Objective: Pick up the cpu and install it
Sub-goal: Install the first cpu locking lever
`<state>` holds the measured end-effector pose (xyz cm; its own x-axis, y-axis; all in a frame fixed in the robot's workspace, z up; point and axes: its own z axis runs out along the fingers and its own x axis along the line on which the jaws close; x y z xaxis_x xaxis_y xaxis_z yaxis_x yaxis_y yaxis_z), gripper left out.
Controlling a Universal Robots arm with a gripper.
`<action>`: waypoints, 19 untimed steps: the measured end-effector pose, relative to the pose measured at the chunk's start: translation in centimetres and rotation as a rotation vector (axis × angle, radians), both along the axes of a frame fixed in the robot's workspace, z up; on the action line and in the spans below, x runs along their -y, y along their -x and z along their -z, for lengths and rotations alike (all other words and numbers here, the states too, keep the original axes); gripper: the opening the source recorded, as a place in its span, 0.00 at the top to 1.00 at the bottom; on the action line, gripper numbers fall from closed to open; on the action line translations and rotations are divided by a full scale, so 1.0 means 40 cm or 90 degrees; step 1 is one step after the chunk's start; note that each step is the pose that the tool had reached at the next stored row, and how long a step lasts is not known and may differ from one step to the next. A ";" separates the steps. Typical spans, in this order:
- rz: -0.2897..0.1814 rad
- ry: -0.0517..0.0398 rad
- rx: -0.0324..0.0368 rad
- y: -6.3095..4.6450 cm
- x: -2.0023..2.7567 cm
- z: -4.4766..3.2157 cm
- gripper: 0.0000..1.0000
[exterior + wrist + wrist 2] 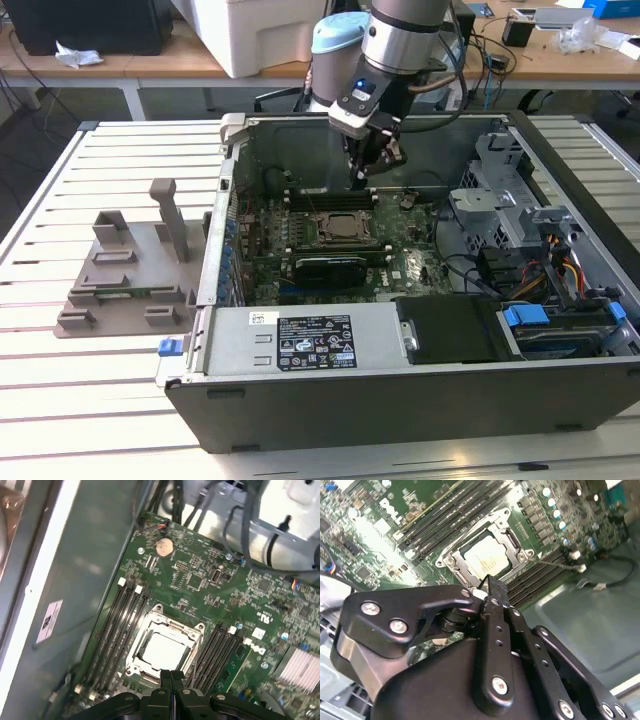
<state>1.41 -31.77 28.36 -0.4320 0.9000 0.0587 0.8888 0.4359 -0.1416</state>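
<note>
A robot arm's claw (362, 176) hangs inside an open computer case (400, 390) lying on a slatted bench (60, 400), poised above the motherboard's socket frame (345, 228). The cpu (162, 652), a flat square chip with a pale metal top, sits within that frame, as both wrist views show (487, 560); whether it is fully seated or merely resting there cannot be told. In the first wrist view the claw's fingertips (165, 676) stand pressed together with nothing between them, just at the near edge of the frame and not touching the chip. Rows of memory slots (117, 630) flank the frame on either side. A grey plastic tray (125, 285) with upright posts lies on the bench outside the case, well apart from the frame, toward the exterior view's left. By its look the chip is light, rigid and smooth-topped, likely slippery to hard fingers and fragile on its underside; it would best be taken by two opposite edges at the darker rim and kept level.
</note>
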 end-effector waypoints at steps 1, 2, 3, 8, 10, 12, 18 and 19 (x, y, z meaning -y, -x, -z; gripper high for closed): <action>-0.011 0.0000 0.0000 0.000 0.000 0.000 0.89; -0.023 0.0000 0.0000 0.000 0.000 0.000 0.89; -0.046 0.0000 0.0000 0.000 0.000 0.000 0.89; -0.145 0.0000 0.0000 0.000 0.000 0.000 0.89; -0.185 0.0000 0.0000 0.000 0.000 0.000 0.89; -0.228 0.0001 0.0000 0.000 0.000 0.000 0.89; -0.319 -0.0192 0.0046 0.000 0.000 0.000 0.89; -0.336 -0.0329 0.0078 0.000 0.000 0.000 0.89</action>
